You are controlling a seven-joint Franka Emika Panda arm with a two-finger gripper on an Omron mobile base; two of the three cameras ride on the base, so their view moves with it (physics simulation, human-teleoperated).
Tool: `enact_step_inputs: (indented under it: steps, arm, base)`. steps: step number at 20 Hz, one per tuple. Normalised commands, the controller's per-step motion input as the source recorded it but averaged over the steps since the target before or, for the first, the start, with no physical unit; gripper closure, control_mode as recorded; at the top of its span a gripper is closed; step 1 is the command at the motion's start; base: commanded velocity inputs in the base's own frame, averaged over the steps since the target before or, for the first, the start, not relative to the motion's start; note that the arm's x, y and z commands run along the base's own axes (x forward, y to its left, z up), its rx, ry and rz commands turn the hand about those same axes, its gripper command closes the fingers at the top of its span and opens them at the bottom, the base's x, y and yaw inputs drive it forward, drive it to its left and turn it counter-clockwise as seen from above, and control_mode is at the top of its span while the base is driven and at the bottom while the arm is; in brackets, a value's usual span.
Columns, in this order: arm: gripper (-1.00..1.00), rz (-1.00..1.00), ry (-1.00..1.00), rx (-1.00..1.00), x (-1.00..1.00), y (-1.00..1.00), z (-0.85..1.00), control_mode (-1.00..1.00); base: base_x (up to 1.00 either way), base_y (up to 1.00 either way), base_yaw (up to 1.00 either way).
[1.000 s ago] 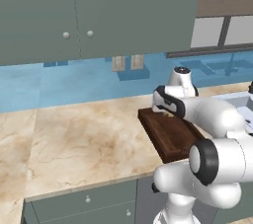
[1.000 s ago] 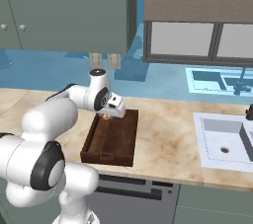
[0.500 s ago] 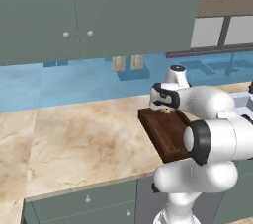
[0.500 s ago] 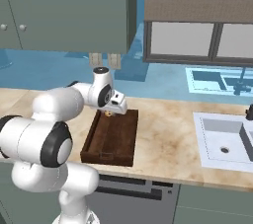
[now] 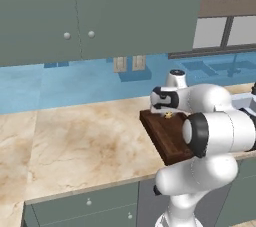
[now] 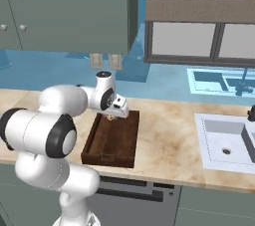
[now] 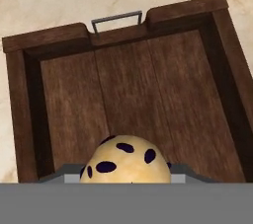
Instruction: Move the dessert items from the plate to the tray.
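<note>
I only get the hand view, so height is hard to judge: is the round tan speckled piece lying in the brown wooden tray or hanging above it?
Observer: In the right base view, the round tan speckled dessert piece hangs in the tool, above the far end of the dark brown wooden tray.
Operator: What lies right of the tray?
Observer: Marble counter, then a white rectangular sink.
Operator: And behind it?
Observer: Two pale wall outlets on the blue backsplash.

The robot arm point(image 5: 215, 136) is glossy white, built of rounded bulbous segments, with dark grey-black rings at its joints and a small white wrist cap.
</note>
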Motion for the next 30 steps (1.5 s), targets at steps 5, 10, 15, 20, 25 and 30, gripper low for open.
enact_step_inputs:
  steps: [5,10,15,20,25,30]
  arm:
    - [1.00,0.00,0.00,0.00,0.07,0.00,-0.24,-1.00]
    - [1.00,0.00,0.00,0.00,0.05,0.00,-0.24,-1.00]
    - [1.00,0.01,0.00,0.00,0.14,0.00,-0.24,-1.00]
    - [1.00,0.01,0.00,0.00,0.15,0.00,-0.21,-1.00]
    - [1.00,0.01,0.00,0.00,0.13,0.00,-0.19,-1.00]
    - [-1.00,0.01,0.00,0.00,0.06,0.00,-0.16,-1.00]
  base:
    - [0.00,0.00,0.00]
    - [0.00,0.00,0.00]
    - [0.00,0.00,0.00]
    - [0.00,0.00,0.00]
    - [0.00,0.00,0.00]
    - [0.00,0.00,0.00]
